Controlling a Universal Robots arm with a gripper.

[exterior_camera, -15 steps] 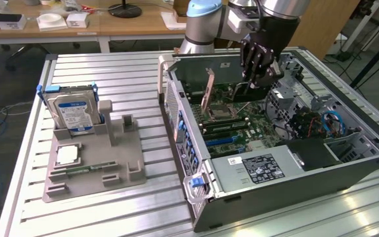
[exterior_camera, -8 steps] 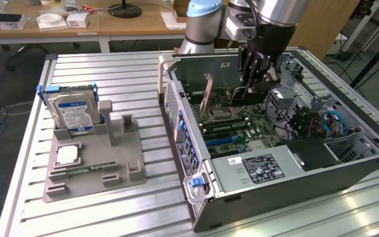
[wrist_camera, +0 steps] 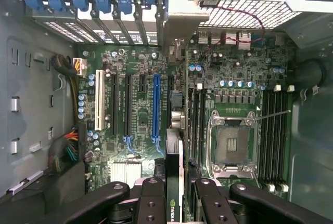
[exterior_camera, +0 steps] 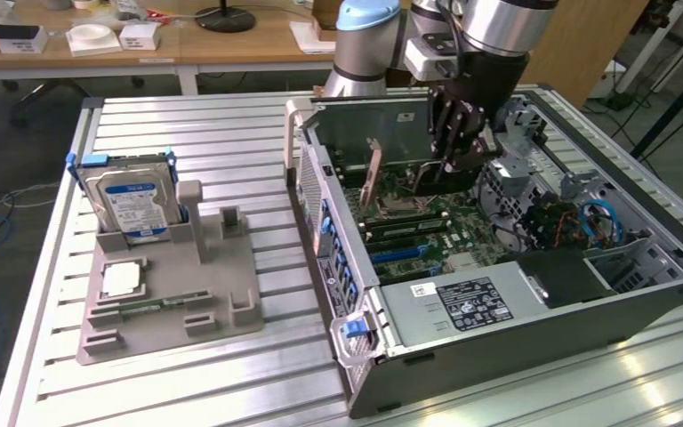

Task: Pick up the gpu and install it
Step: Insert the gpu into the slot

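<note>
Your end effector [wrist_camera: 178,186] clamps the gpu [wrist_camera: 174,154] edge-on above the motherboard [wrist_camera: 234,78], seemingly lined up with a slot so it can seat straight.

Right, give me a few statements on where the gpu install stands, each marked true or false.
1. The gripper is shut on the gpu. True.
2. The hard drive lies flat inside the computer case. False: it stands upright in the gray holder on the table, at the exterior view's left.
3. The computer case is open, with the motherboard exposed. True.
4. The gripper hangs over the gray holder. False: it is over the open computer case.
</note>
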